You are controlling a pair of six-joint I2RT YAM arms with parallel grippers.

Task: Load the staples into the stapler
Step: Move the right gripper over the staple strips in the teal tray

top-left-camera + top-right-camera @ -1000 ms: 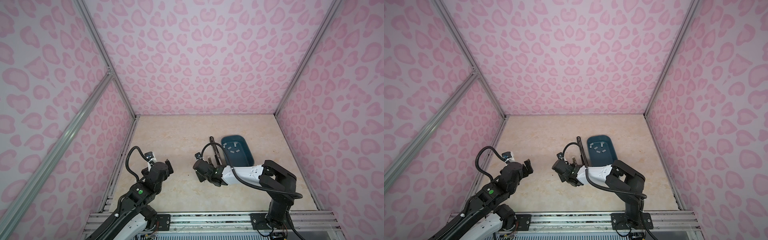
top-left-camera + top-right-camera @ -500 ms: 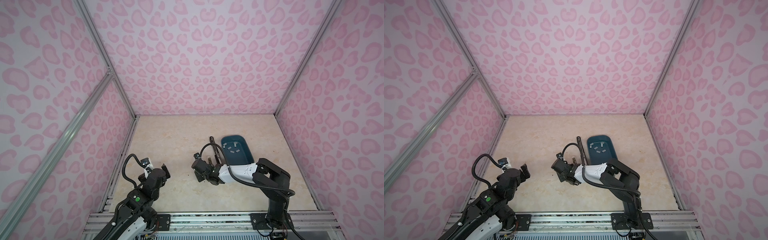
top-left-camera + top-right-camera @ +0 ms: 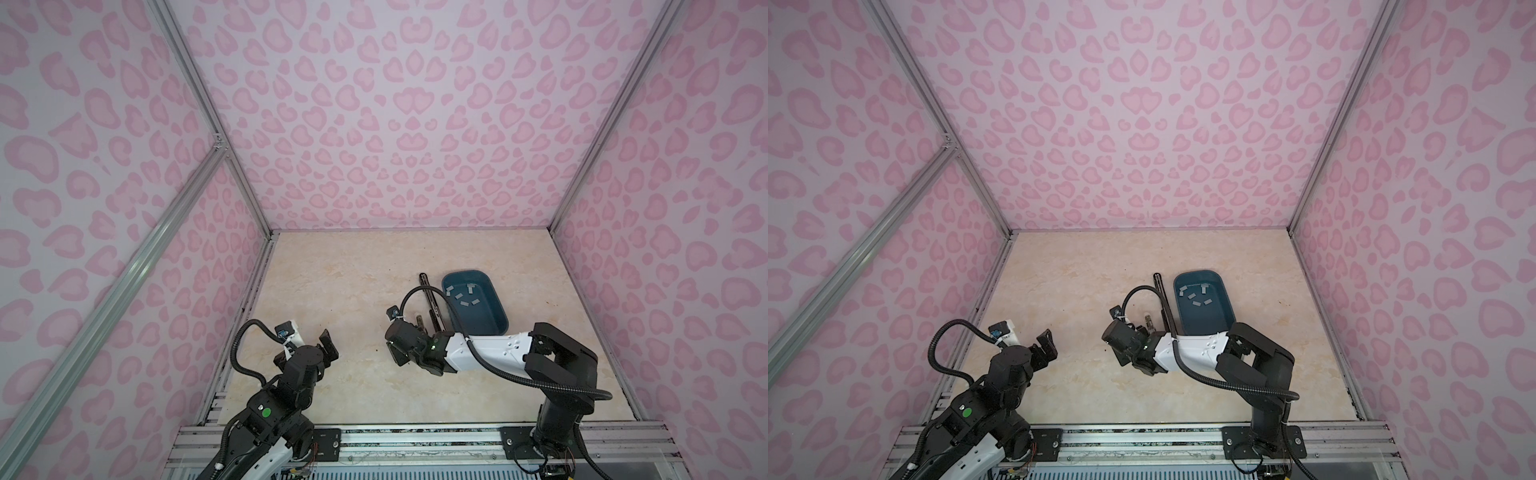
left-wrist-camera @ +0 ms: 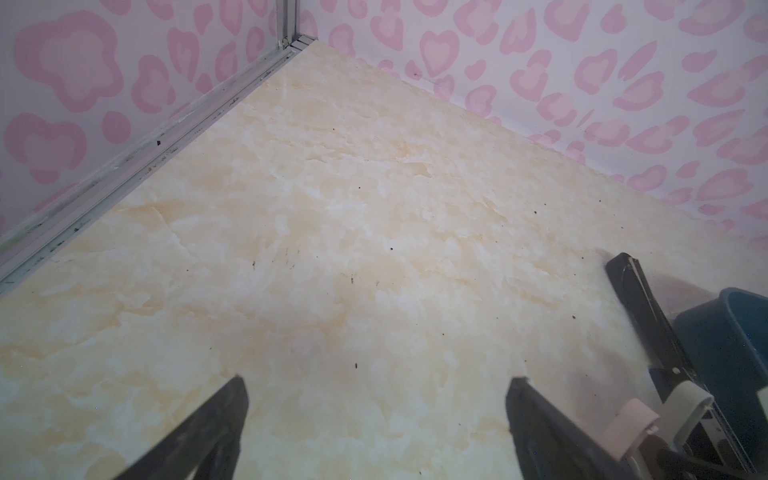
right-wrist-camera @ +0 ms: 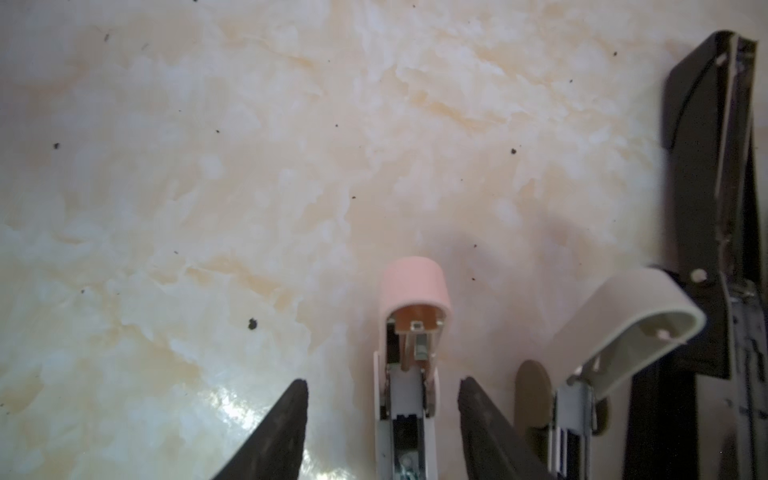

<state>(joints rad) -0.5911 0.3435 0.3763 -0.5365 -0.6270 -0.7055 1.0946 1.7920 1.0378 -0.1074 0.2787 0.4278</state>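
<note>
1. Staples [image 3: 465,297] lie scattered in the blue tray [image 3: 482,322], near the right arm. I see none in any stapler.
2. Right gripper [image 5: 380,382] straddles the pink stapler [image 5: 411,332] with its jaws released. A gap shows on each side, so nothing is grasped. The stapler looks hinged open, with its channel bare.
3. Left gripper [image 4: 376,379] hangs over bare table [image 4: 332,208], jaws spread wide and empty.
4. The step in hand, as I judge it, is to leave the opened stapler and fetch a strip. Lift straight off so neither finger drags the pink body. Avoid nudging the grey stapler [image 5: 623,328] just beside it or the black stapler [image 5: 706,166] beyond.
5. Pick one strip by its long edges, held level, from a spot clear of the tray wall.
6. Lay it along the channel, legs down, and let go low. A tilted strip would likely jam or slide out.
</note>
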